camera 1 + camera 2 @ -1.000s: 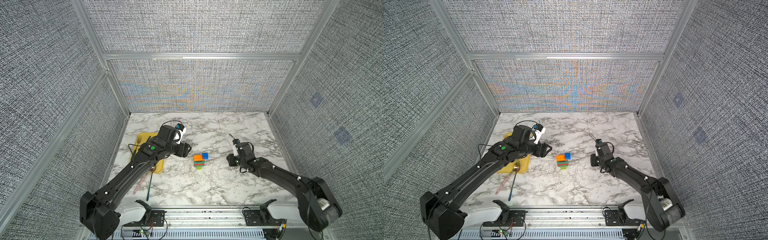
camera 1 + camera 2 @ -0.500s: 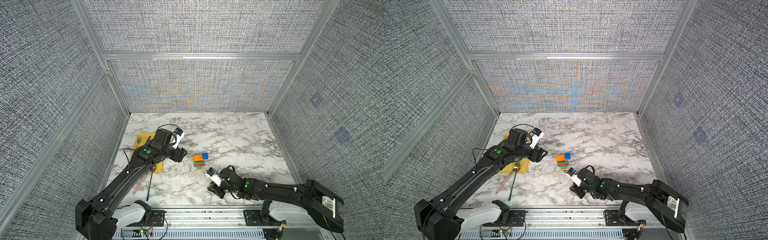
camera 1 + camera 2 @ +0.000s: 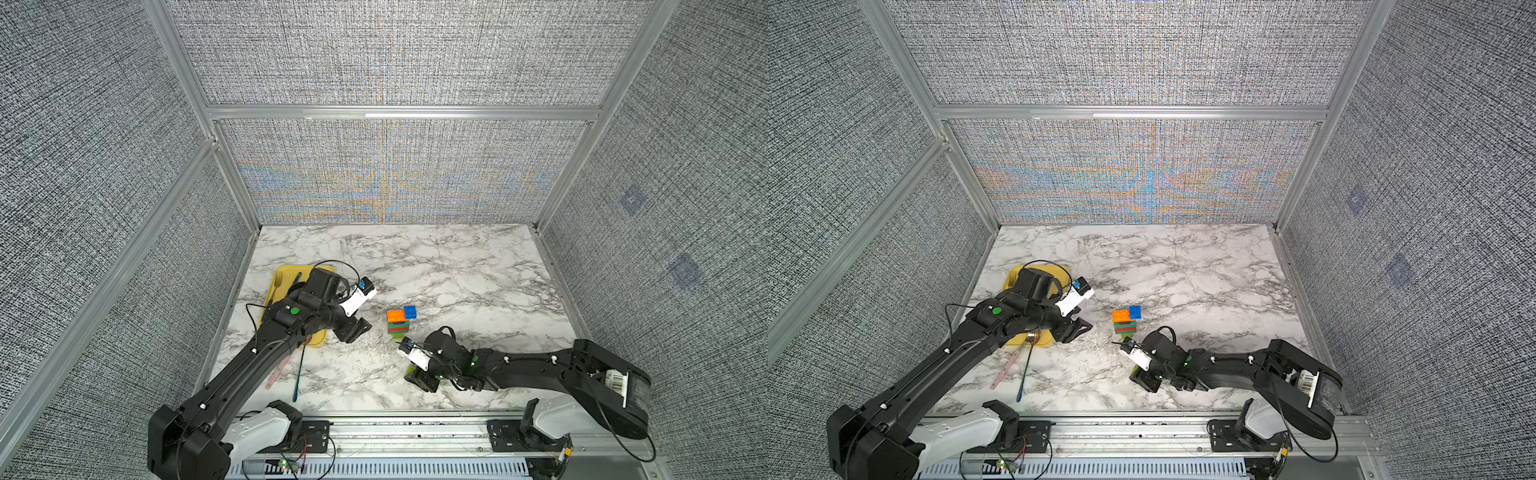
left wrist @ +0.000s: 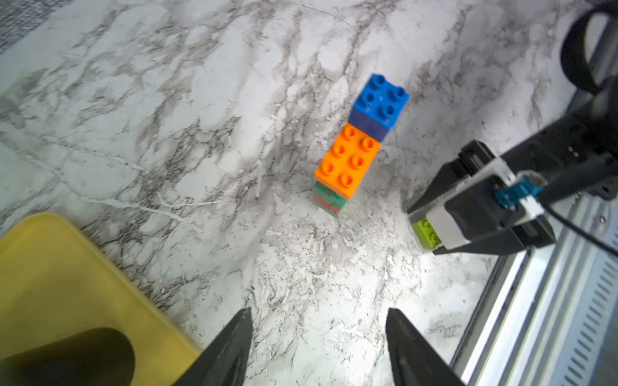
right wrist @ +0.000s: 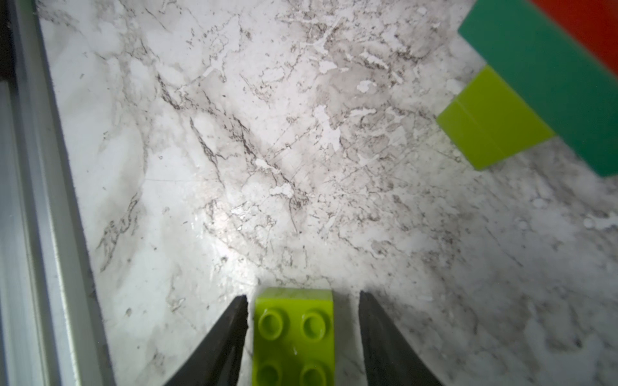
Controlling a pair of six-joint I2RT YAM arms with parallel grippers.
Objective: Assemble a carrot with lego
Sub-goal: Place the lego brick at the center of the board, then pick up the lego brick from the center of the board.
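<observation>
Right pincer straddles loose lime brick, jaws narrow, gaps both sides: just set down. Left pincer wide, empty, waiting.

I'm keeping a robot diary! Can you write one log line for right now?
right tool: open around loose lime brick | left tool: open, empty | carrot: on table, blue on top
</observation>
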